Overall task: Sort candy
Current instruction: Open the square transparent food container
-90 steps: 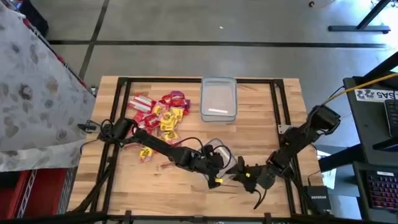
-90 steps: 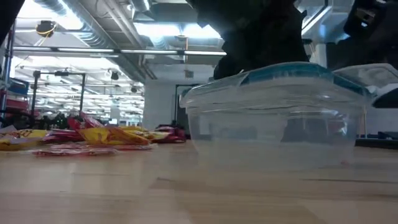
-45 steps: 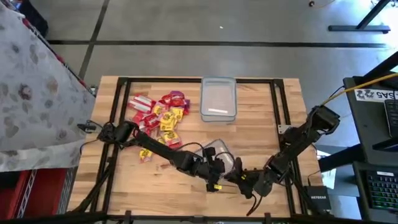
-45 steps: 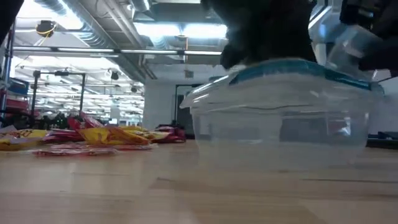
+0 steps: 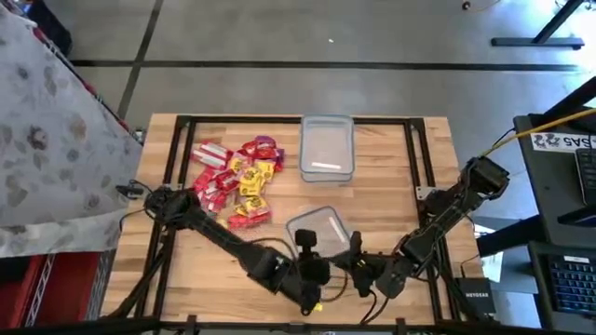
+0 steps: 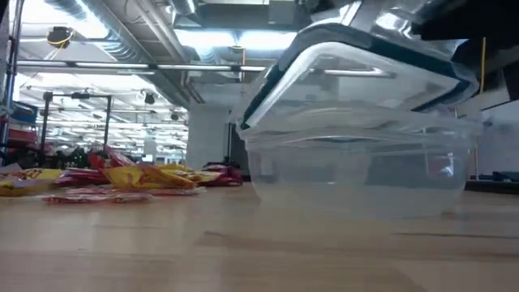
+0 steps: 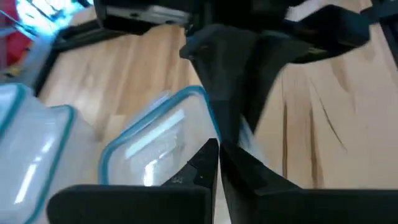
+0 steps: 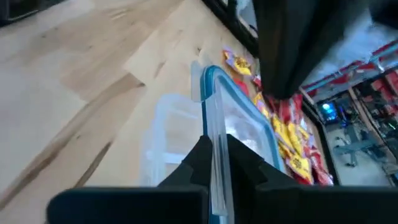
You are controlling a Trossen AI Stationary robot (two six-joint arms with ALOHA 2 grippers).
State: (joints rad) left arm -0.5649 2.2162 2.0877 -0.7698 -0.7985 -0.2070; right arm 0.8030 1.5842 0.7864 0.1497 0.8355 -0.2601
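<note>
**— Where is the candy?**
The candy (image 5: 237, 177) lies in a loose heap on the table (image 5: 391, 186), in the back-left part, near the left edge. Mostly red packets, with yellow ones mixed in. Neither of my pincers is close to it.

**— So where are your pincers?**
Both are near the front edge, about the middle, at a clear tub (image 6: 357, 174). My right pincer (image 8: 214, 149) is clenched on the rim of the tub's blue-edged lid (image 6: 357, 73); the lid's edge sits between its two fingers. In the low view the lid is tilted, one side up and the other resting on the tub.

**— And the left one?**
My left pincer (image 7: 219, 155) is just beside the same lid. Its fingers are drawn together with only a thin gap. Whether they pinch anything, I cannot tell.

**— Anything else on the table?**
A second clear tub (image 5: 327, 149) stands at the back edge, in the middle, just beside the candy heap.
</note>
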